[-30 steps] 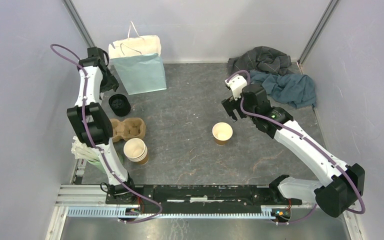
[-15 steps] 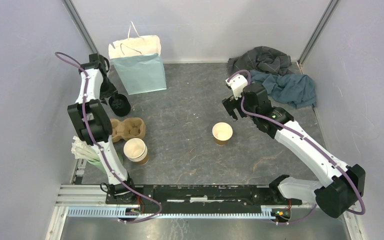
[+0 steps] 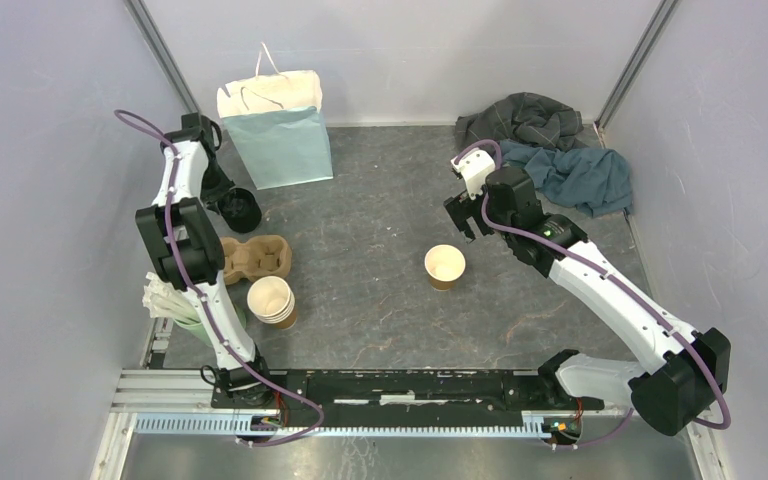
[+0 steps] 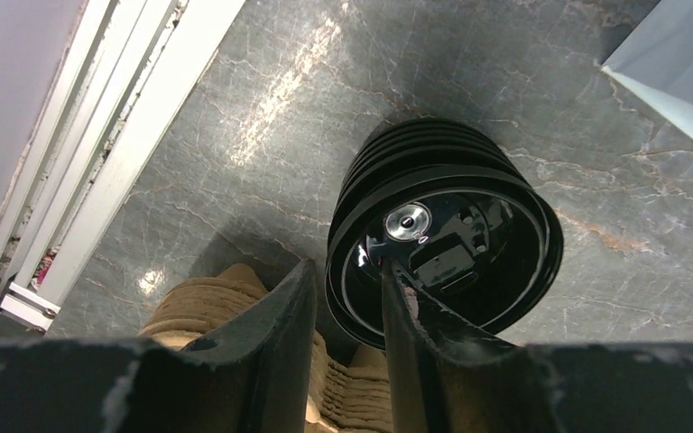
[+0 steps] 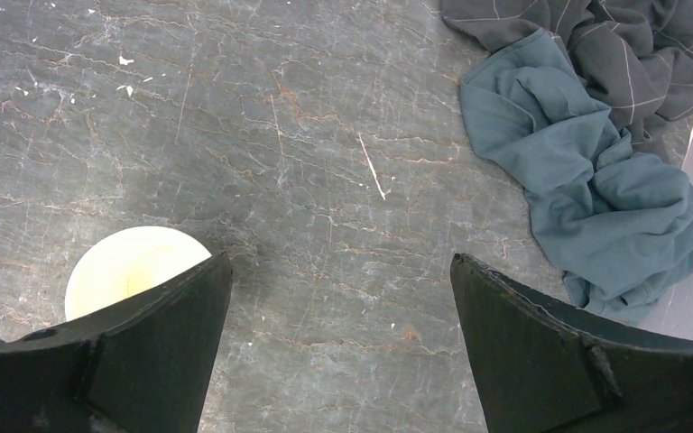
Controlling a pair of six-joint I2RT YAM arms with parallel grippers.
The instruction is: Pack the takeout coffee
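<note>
This is a robot test cell in a lab. Plain grey panel walls (image 3: pixel 50 150) box in a dark marbled table (image 3: pixel 380 300), and an aluminium mounting rail (image 3: pixel 360 425) runs along 6 o'clock. Staged props sit about: a paper bag (image 3: pixel 280 145) at 11 o'clock and crumpled cloths (image 3: pixel 560 150) at 1 o'clock.

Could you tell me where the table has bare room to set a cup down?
Bare: between paper bag, lone cup and cup stack; also nearer than the lone cup. Crowded: left side, around black lids and carrier.

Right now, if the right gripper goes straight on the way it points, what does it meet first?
Likely the bare table, between the lidless paper cup and the teal cloth; right gripper is open, touching neither.
</note>
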